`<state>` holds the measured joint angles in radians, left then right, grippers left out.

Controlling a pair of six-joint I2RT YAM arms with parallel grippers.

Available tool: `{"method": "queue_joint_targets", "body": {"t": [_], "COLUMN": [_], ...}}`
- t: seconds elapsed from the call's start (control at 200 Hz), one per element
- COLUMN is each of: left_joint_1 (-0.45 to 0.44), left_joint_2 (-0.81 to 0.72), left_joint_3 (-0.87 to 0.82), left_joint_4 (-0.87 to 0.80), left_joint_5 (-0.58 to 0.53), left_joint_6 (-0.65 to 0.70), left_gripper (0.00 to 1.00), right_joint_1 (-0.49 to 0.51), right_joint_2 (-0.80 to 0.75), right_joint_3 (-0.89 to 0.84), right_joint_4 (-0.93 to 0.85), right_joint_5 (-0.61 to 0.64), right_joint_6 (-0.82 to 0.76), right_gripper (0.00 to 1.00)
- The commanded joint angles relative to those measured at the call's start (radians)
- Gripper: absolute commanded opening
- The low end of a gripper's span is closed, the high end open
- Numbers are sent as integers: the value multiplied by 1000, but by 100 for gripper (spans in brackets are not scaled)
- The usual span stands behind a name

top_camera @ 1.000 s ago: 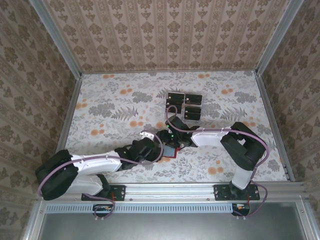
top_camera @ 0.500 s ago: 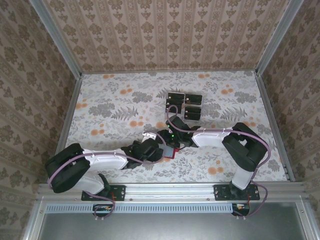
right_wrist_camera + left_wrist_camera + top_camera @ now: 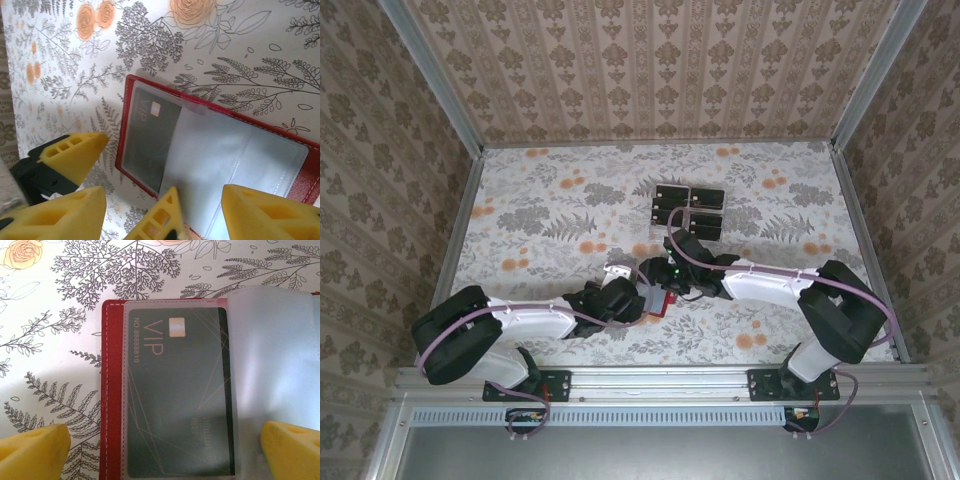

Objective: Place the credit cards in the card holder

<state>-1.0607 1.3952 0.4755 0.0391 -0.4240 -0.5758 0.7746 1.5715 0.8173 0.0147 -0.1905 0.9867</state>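
left claw (image 3: 162, 452) spread wide over card holder (image 3: 112, 390) | right claw (image 3: 200, 210) parted, raised above sleeve (image 3: 235, 150)

Your red card holder (image 3: 112, 400), stitched in white, shows a dark grey-green credit card (image 3: 177, 405) lettered "VIP" in gold with a pale chip, under a frosted clear sleeve (image 3: 280, 355). The fingertips (image 3: 35, 450) of your left end effector (image 3: 162, 452) are bright yellow. Your worktop (image 3: 60, 290) is white, printed with grey ferns and orange roses, and the walls (image 3: 660, 60) wear beige damask stripes.

You are in a lab test cell: aluminium rail (image 3: 660, 378) along the near edge, wallpapered panels (image 3: 650, 70) left, right and far, floral-print tabletop (image 3: 540, 210).
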Motion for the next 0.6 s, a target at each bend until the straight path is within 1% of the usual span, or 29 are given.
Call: {"method": "queue_joint_targets", "body": {"t": [0.0, 0.365, 0.595], "left_joint_1": [-7, -7, -7], "left_joint_2": [-3, -9, -28], "left_joint_3": [-18, -29, -32], "left_joint_4": [-20, -14, -18], "left_joint_5": [-27, -29, -32], "left_joint_6": [-23, -31, -27], "left_gripper": [100, 100, 100], "right_joint_1": [-3, -3, -3], "right_joint_2": [40, 121, 168], "right_joint_3": [-5, -2, 19], "right_joint_4": [-16, 2, 17], "right_joint_5": [13, 17, -5], "right_joint_6": [-17, -22, -28], "right_gripper": [63, 63, 63]}}
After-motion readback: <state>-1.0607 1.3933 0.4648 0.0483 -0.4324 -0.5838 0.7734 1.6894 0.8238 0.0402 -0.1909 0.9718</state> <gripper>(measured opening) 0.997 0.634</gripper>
